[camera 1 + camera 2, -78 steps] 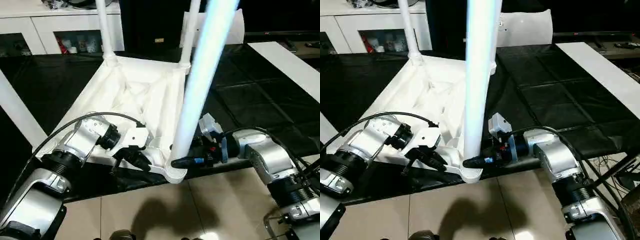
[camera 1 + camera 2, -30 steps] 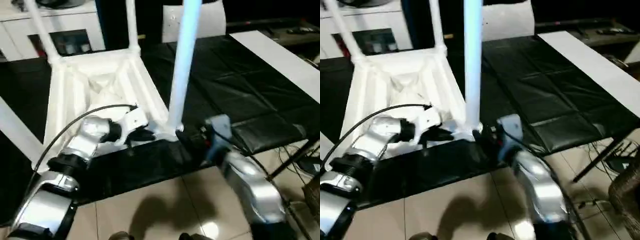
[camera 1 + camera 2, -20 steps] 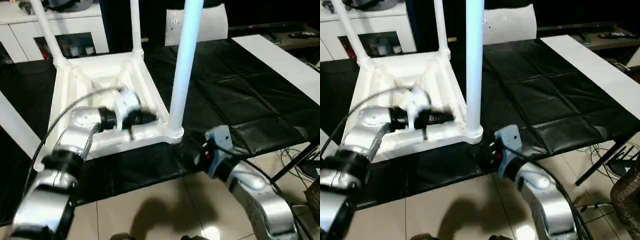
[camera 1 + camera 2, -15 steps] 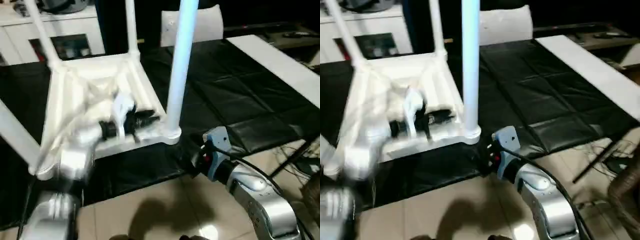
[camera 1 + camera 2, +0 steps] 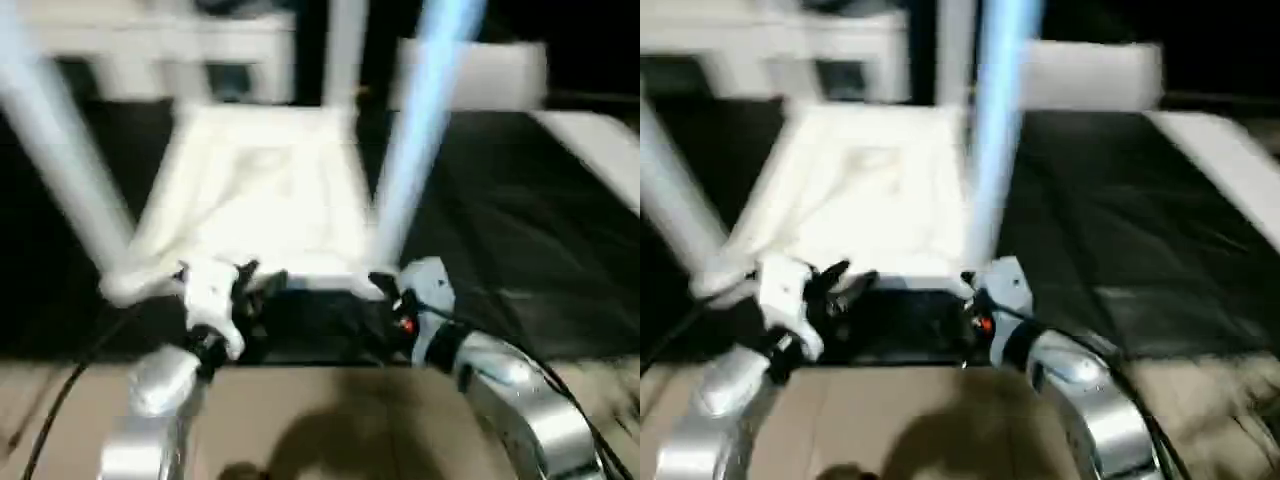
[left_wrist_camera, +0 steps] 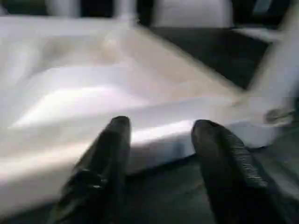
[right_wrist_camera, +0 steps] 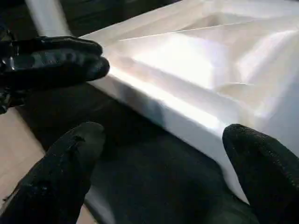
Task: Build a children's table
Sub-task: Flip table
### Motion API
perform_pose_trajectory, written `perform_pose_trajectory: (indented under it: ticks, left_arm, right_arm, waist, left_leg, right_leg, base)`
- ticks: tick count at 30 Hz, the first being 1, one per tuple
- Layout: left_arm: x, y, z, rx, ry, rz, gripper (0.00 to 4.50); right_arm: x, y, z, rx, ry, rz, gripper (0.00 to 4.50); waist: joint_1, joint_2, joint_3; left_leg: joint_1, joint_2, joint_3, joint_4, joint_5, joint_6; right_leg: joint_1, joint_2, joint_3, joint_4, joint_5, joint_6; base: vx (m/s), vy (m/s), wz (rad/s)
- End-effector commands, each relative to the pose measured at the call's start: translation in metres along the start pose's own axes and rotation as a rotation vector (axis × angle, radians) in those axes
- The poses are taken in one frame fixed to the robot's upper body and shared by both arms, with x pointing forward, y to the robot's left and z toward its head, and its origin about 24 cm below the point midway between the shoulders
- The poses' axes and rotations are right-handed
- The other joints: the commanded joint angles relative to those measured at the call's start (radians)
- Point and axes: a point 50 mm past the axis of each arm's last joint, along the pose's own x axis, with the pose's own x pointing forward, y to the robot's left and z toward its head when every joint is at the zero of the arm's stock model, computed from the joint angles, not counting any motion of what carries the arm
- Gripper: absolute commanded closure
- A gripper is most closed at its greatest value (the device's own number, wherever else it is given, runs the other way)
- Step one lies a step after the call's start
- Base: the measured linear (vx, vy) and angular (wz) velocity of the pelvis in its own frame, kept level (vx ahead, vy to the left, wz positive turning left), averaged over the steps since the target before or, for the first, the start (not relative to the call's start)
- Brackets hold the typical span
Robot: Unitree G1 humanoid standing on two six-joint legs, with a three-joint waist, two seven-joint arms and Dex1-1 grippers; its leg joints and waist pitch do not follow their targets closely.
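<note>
The children's table lies upside down on the black mat, its ribbed white top [image 5: 260, 190] facing up. Four white legs stand in its sockets: one near right [image 5: 420, 130], one near left [image 5: 60, 150] and two at the far side [image 5: 345, 40]. My left gripper [image 5: 262, 283] hovers just in front of the top's near rim [image 6: 154, 130], its two black fingers [image 6: 114, 149] apart with nothing between them. My right gripper [image 5: 375, 300] sits by the near right corner. It is wide open [image 7: 168, 149] and empty, facing the rim and the left gripper [image 7: 70, 58].
A black mat [image 5: 520, 230] covers the work surface and ends just behind my grippers. Tan floor tiles [image 5: 330, 420] lie below. A white cabinet [image 5: 150, 50] stands at the back, a white panel [image 5: 480, 70] beside it. A flat white strip [image 5: 600, 160] runs along the right.
The camera has swung, shifting the whole picture. My left gripper has opened, come off the table's near rim and drawn back to the mat's edge. The right gripper stays open near the right corner.
</note>
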Motion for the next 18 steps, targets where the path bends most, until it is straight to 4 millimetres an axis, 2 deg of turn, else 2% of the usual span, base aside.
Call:
perform_pose_trajectory:
  ticks: [1, 2, 3, 4, 5, 6, 7, 8, 9, 10, 11, 12, 13, 14, 15, 16, 17, 18]
  left_arm:
    - [-0.004, 0.006, 0.007, 0.03, -0.024, 0.065, 1.94]
    - [-0.007, 0.007, 0.008, 0.029, -0.038, 0.072, 1.8]
    - [-0.007, 0.007, 0.008, 0.029, -0.038, 0.072, 1.64]
    - [-0.01, 0.009, 0.009, 0.024, -0.042, 0.102, 1.57]
    - [-0.012, 0.012, 0.01, 0.019, -0.047, 0.134, 1.58]
    - [-0.015, 0.017, 0.011, 0.022, -0.046, 0.193, 1.57]
    - [-0.016, 0.019, 0.012, 0.027, -0.046, 0.218, 1.34]
    - [-0.017, 0.02, 0.012, 0.022, -0.046, 0.242, 1.34]
    - [-0.017, 0.02, 0.012, 0.022, -0.046, 0.242, 1.2]
    - [-0.018, 0.025, 0.012, 0.021, -0.042, 0.289, 1.13]
    - [-0.02, 0.032, 0.011, 0.029, -0.03, 0.358, 1.13]
    - [-0.021, 0.035, 0.011, 0.036, -0.023, 0.394, 1.13]
    - [-0.022, 0.04, 0.012, 0.041, -0.029, 0.429, 1.13]
    - [-0.022, 0.044, 0.014, 0.038, -0.04, 0.456, 1.13]
    - [-0.023, 0.048, 0.016, 0.042, -0.046, 0.483, 1.13]
    - [-0.025, 0.053, 0.018, 0.05, -0.047, 0.527, 1.13]
    - [-0.025, 0.055, 0.018, 0.053, -0.046, 0.542, 1.13]
    - [-0.027, 0.06, 0.019, 0.056, -0.046, 0.58, 1.13]
  right_arm:
    - [0.0, 0.003, 0.003, 0.011, -0.019, 0.013, 0.0]
    - [0.0, 0.001, 0.004, 0.004, -0.027, 0.008, 0.0]
    - [0.0, 0.001, 0.004, 0.004, -0.027, 0.008, 0.0]
    - [0.001, -0.001, 0.005, -0.004, -0.032, -0.001, 0.0]
    - [0.002, -0.003, 0.006, -0.007, -0.044, -0.01, 0.0]
    - [0.004, -0.006, 0.01, -0.005, -0.068, -0.023, 0.0]
    - [0.005, -0.007, 0.011, -0.002, -0.079, -0.028, 0.0]
    - [0.005, -0.008, 0.012, 0.0, -0.084, -0.036, 0.0]
    - [0.005, -0.008, 0.012, 0.0, -0.084, -0.036, 0.0]
    - [0.007, -0.008, 0.014, 0.0, -0.095, -0.04, 0.0]
    - [0.009, -0.009, 0.016, -0.002, -0.11, -0.038, 0.0]
    - [0.01, -0.008, 0.018, -0.002, -0.117, -0.035, 0.0]
    - [0.011, -0.008, 0.019, -0.007, -0.121, -0.034, 0.0]
    - [0.012, -0.009, 0.019, -0.012, -0.125, -0.039, 0.0]
    - [0.012, -0.01, 0.02, -0.012, -0.129, -0.045, 0.0]
    - [0.013, -0.012, 0.021, -0.015, -0.134, -0.052, 0.0]
    - [0.014, -0.013, 0.021, -0.016, -0.135, -0.054, 0.0]
    - [0.015, -0.015, 0.022, -0.019, -0.137, -0.06, 0.0]
  waist:
    - [0.02, 0.007, -0.045]
    - [0.009, 0.024, -0.044]
    - [0.001, 0.038, -0.048]
    - [-0.015, 0.052, -0.054]
    - [-0.022, 0.043, -0.048]
    - [-0.03, 0.034, -0.037]
    - [-0.041, 0.022, -0.023]
    - [-0.048, 0.014, -0.017]
    - [-0.053, 0.009, -0.009]
    - [-0.063, 0.011, -0.01]
    - [-0.072, 0.01, -0.006]
    - [-0.099, 0.024, -0.008]
    - [-0.111, 0.034, -0.012]
    - [-0.112, 0.04, -0.006]
    - [-0.106, 0.038, -0.016]
    - [-0.104, 0.019, -0.007]
    - [-0.107, -0.004, -0.004]
    - [-0.112, -0.024, 0.009]
  left_leg:
    - [-0.018, 0.092, -0.018, -0.085, 0.04, 0.032]
    - [0.007, 0.124, -0.018, -0.147, 0.099, 0.082]
    - [0.037, 0.173, -0.036, -0.17, 0.069, 0.104]
    - [0.06, 0.229, -0.058, -0.183, 0.004, 0.11]
    - [0.053, 0.234, -0.056, -0.192, -0.058, 0.091]
    - [0.042, 0.209, -0.034, -0.204, -0.222, 0.018]
    - [0.037, 0.161, -0.01, -0.201, -0.369, -0.06]
    - [0.051, 0.132, 0.002, -0.185, -0.424, -0.089]
    - [0.064, 0.122, 0.005, -0.176, -0.429, -0.086]
    - [0.079, 0.114, 0.006, -0.165, -0.406, -0.081]
    - [0.079, 0.114, 0.005, -0.17, -0.419, -0.078]
    - [0.081, 0.137, -0.012, -0.193, -0.528, -0.086]
    - [0.045, 0.173, -0.034, -0.236, -0.614, -0.09]
    - [0.021, 0.195, -0.043, -0.278, -0.692, -0.099]
    - [0.019, 0.205, -0.046, -0.292, -0.723, -0.106]
    - [0.044, 0.173, -0.021, -0.28, -0.728, -0.124]
    - [0.064, 0.133, -0.013, -0.238, -0.673, -0.129]
    - [0.142, 0.032, 0.022, -0.029, -0.245, -0.061]
  right_leg:
    - [0.085, -0.186, 0.155, -0.167, -0.214, -0.079]
    - [0.069, -0.106, 0.105, -0.137, -0.151, -0.098]
    - [0.05, -0.073, 0.095, -0.111, -0.139, -0.087]
    - [0.033, -0.07, 0.106, -0.067, -0.052, -0.069]
    - [0.034, -0.074, 0.118, -0.063, -0.024, -0.061]
    - [0.043, -0.096, 0.142, -0.083, -0.035, -0.065]
    - [0.053, -0.12, 0.152, -0.126, -0.199, -0.068]
    - [0.046, -0.132, 0.147, -0.17, -0.464, -0.015]
    - [0.037, -0.135, 0.142, -0.195, -0.583, 0.018]
    - [0.038, -0.134, 0.126, -0.221, -0.675, 0.063]
    - [0.039, -0.124, 0.111, -0.23, -0.686, 0.082]
    - [0.059, -0.1, 0.072, -0.229, -0.593, 0.108]
    - [0.099, -0.089, 0.085, -0.16, -0.43, 0.09]
    - [0.119, -0.076, 0.096, -0.096, -0.341, 0.074]
    - [0.123, -0.071, 0.12, -0.043, -0.215, 0.055]
    - [0.074, -0.074, 0.151, -0.061, -0.195, 0.02]
    - [0.045, -0.096, 0.165, -0.133, -0.411, 0.036]
    - [-0.047, -0.177, 0.147, -0.296, -1.016, 0.107]
  base:
    - [0.0, 0.0, 0.0]
    - [-0.031, 0.055, 0.07]
    - [-0.031, 0.055, 0.07]
    - [-0.018, 0.077, 0.05]
    - [-0.028, 0.066, 0.03]
    - [-0.028, 0.066, 0.03]
    - [-0.074, 0.047, -0.03]
    - [-0.075, 0.037, -0.05]
    - [-0.075, 0.037, -0.05]
    - [-0.054, 0.028, -0.04]
    - [-0.055, 0.029, -0.07]
    - [-0.055, 0.029, -0.07]
    - [0.0, 0.0, 0.0]
    - [-0.061, 0.021, -0.09]
    - [-0.061, 0.021, -0.09]
    - [-0.057, -0.027, 0.05]
    - [-0.02, -0.06, 0.18]
    - [-0.02, -0.06, 0.18]
